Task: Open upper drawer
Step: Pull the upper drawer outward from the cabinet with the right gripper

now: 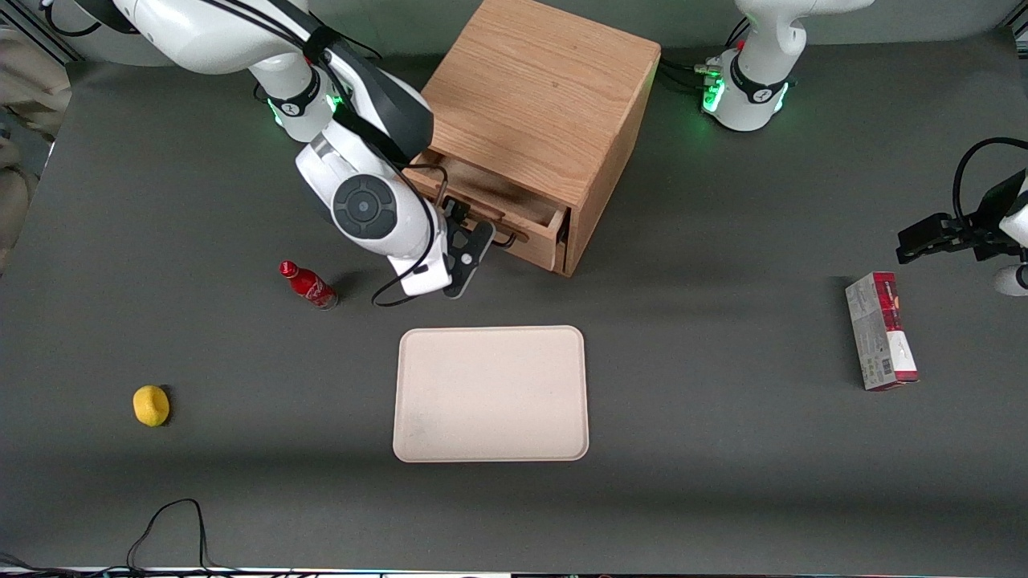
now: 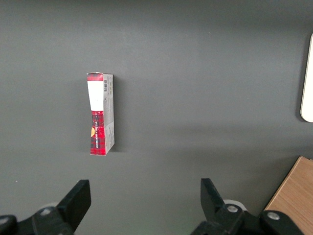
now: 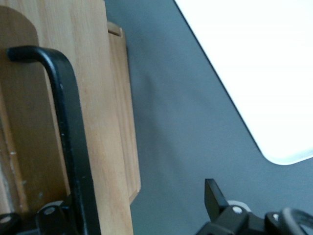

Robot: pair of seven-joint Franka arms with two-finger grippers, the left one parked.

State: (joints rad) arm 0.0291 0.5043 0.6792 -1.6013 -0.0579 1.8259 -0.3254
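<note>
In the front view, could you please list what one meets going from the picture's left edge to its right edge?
Lemon → red bottle → tool at the upper drawer → red-and-grey carton.

A red-and-grey carton [image 2: 100, 113] lies flat on the dark grey tabletop [image 2: 195, 73], well apart from the parked arm's two black fingers [image 2: 76, 200], which stand spread wide. Toward the frame's edge, a pale tray's rim [image 2: 307, 78] and a wooden cabinet corner [image 2: 296, 193] show.
</note>
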